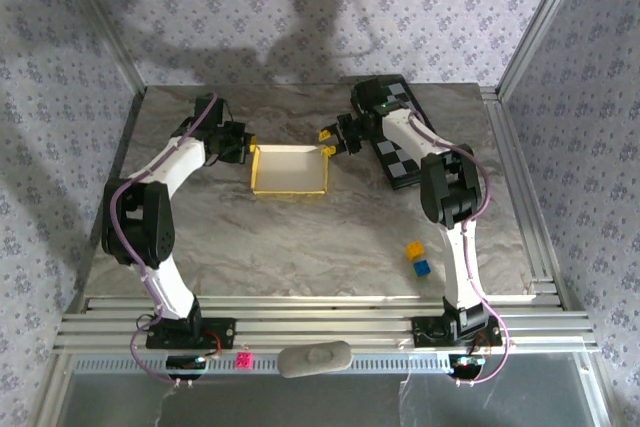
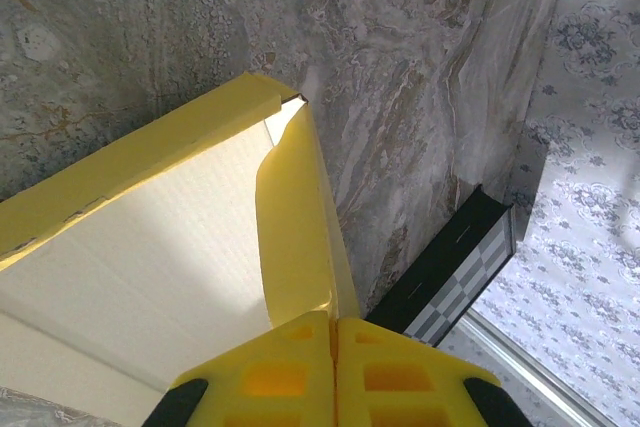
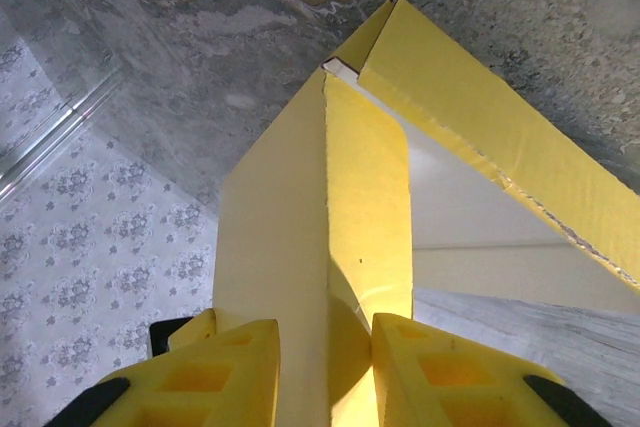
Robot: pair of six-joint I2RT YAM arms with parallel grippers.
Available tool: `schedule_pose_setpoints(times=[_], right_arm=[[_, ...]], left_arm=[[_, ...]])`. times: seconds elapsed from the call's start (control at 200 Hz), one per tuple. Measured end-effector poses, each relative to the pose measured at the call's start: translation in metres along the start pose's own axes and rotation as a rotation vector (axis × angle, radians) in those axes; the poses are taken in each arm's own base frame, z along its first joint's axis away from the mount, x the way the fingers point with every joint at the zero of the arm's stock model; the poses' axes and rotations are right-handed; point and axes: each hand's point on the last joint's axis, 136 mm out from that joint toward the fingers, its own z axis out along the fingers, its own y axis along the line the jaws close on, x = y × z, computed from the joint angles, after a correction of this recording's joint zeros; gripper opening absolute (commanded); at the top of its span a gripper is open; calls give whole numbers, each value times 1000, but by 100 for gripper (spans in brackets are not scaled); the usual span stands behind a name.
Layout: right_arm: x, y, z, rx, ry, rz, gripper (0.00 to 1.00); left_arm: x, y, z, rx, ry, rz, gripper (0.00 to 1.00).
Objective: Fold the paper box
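We see the box (image 1: pixel 290 172) lying open on the bench (image 1: pixel 300 247), squarely between our two claws, its pale inside facing up and its walls raised.

The left claw (image 1: pixel 247 147) sits at the box's left wall. In its wrist view the yellow fingers (image 2: pixel 280 377) are pressed together, and the wall's curled flap runs straight into the seam between them. We read that as clenched on the box.

The right claw (image 1: pixel 328 142) is at the opposite wall, near the far corner. From its wrist view the fingers (image 3: pixel 210 372) stand apart, one on each side of the folded wall. We cannot tell whether they are actually pressing it.

A chequered board (image 1: pixel 400 162) lies just beyond the right claw, on the side away from the box. A yellow cube (image 1: pixel 414 248) and a blue cube (image 1: pixel 421 267) touch each other well nearer the arm bases than that claw.
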Motion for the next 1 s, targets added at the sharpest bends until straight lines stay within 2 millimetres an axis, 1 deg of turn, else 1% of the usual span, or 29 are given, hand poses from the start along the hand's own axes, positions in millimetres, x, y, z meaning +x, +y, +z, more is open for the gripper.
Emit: schedule_pose_setpoints(times=[0.085, 0.18, 0.31, 0.375, 0.465, 0.56, 0.64, 0.785, 0.999], right_arm=[[-1, -3, 2, 4, 0, 11, 18], [-1, -5, 2, 9, -2, 15, 13], [-2, -6, 3, 13, -7, -11, 10], [-2, -8, 4, 24, -12, -33, 9], [-2, -13, 6, 45, -24, -67, 9], [-4, -21, 7, 73, -42, -106, 10], [-5, -27, 9, 94, -51, -145, 10], [-2, -30, 10, 115, -71, -224, 11], [6, -34, 9, 149, -89, -314, 11]], left_arm=[[-1, 0, 0, 0, -3, 0, 0], [-1, 0, 0, 0, -6, 4, 0], [-1, 1, 0, -2, -6, 11, 0], [-1, 4, 1, -9, -5, 18, 7], [0, 14, 3, -32, 5, 28, 14], [3, 30, 4, -69, 26, 36, 27], [9, 43, 3, -99, 53, 49, 32], [19, 62, -1, -151, 90, 86, 33], [26, 78, -13, -190, 110, 145, 32]])
